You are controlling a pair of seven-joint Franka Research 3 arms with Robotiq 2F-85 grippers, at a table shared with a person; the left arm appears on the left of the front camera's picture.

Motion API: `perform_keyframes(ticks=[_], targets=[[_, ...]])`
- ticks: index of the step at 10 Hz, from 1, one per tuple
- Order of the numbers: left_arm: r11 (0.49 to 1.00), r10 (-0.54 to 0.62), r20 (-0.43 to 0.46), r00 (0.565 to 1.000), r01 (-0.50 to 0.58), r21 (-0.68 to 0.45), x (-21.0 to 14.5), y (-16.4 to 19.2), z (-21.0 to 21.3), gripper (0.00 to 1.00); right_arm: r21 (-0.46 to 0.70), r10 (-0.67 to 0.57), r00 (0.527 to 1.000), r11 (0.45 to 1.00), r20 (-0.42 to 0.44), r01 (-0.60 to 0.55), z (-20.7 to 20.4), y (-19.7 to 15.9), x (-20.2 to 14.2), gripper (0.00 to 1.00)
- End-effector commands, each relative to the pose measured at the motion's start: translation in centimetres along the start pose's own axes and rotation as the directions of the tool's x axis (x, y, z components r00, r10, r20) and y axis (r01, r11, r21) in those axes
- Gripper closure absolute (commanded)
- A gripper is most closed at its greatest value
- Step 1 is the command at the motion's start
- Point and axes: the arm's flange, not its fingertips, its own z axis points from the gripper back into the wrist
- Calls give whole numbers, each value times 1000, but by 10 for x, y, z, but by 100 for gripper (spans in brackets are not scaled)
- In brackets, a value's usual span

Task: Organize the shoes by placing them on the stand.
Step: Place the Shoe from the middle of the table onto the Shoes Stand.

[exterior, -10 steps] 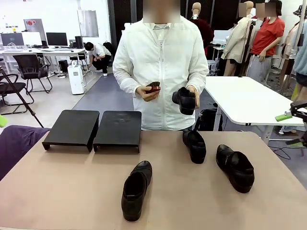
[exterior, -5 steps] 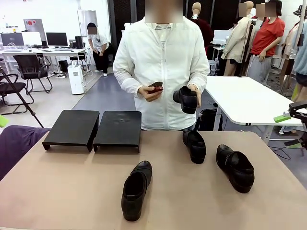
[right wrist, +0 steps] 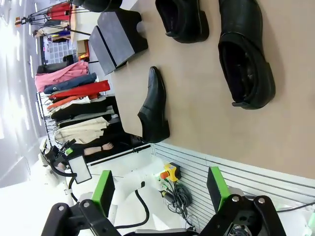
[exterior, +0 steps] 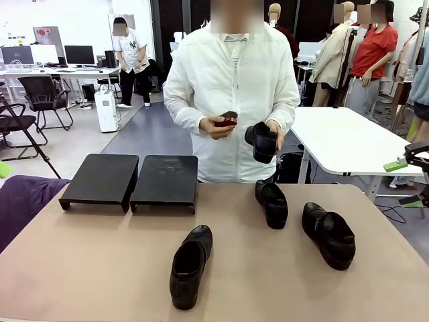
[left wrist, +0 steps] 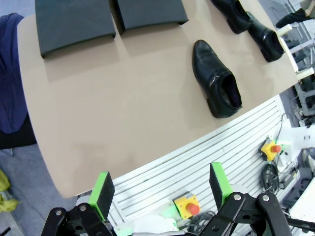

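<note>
Three black shoes lie on the tan table: one near the front middle, one at the far right of centre, one further right. Across the table a person holds another shoe in one hand and a small dark red object in the other. The stand's two black trays sit bare at the far left. My left gripper hangs open off the table's near edge, facing the front shoe and stand. My right gripper is open too, looking over the shoes.
A purple cloth lies beside the table's left edge. A white table stands behind at the right. Open tabletop lies between the stand and the front shoe. Red emergency buttons sit below the near edge.
The person has shifted slightly right, hands still holding the shoe and the small object. The shoes on the table, the stand and both grippers have not moved.
</note>
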Motion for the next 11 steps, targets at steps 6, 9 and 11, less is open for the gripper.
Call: perform_keyframes(ticks=[6, 9, 11], targets=[[940, -225, -239, 945, 275, 201, 27, -192, -78, 0, -11, -9, 1000, 1000, -5, 9, 4, 3, 2, 0], [863, -359, -375, 855, 457, 216, 26, -312, -213, 0, -11, -9, 1000, 1000, -5, 9, 4, 3, 2, 0], [913, -263, -368, 892, 353, 205, 26, -325, -254, 0, -11, -9, 1000, 1000, -5, 9, 4, 3, 2, 0]])
